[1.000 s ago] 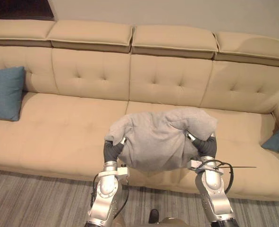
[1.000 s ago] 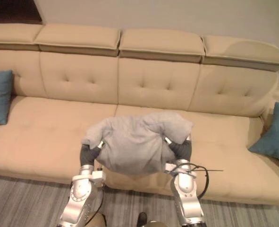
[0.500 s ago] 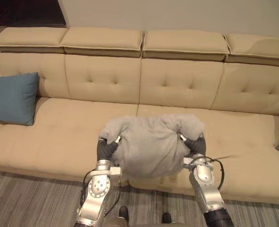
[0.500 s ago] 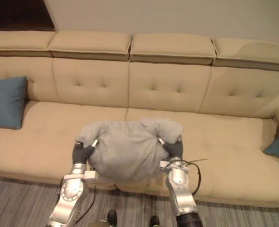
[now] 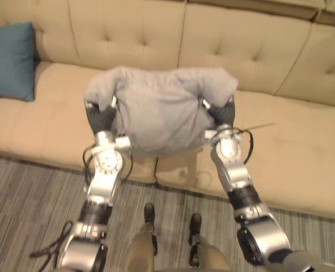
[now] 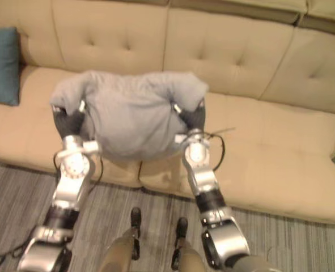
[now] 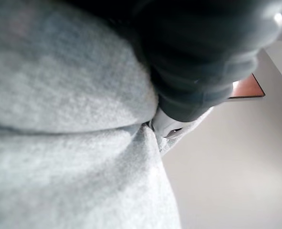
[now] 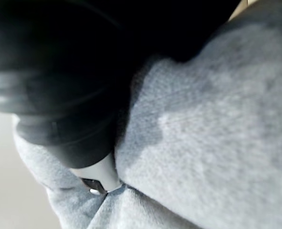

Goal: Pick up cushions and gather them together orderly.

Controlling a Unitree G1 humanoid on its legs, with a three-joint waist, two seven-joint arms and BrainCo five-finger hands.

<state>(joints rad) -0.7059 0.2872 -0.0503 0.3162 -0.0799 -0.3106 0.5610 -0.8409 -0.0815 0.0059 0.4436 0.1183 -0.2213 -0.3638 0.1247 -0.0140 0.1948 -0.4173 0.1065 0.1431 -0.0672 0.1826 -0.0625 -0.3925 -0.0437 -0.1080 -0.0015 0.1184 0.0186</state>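
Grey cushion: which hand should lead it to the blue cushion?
Left, probably: the grey cushion sits between both hands, and the left hand is nearer the blue cushion than the right hand.

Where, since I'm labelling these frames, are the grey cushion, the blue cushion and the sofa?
grey cushion (image 5: 161, 113): left eye view, middle of its front face.
blue cushion (image 5: 8, 61): left eye view, centre of its face.
sofa (image 5: 303, 153): left eye view, bare seat right of the grey cushion.

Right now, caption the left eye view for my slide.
Left robot hand and right robot hand hold a grey cushion before a beige sofa.
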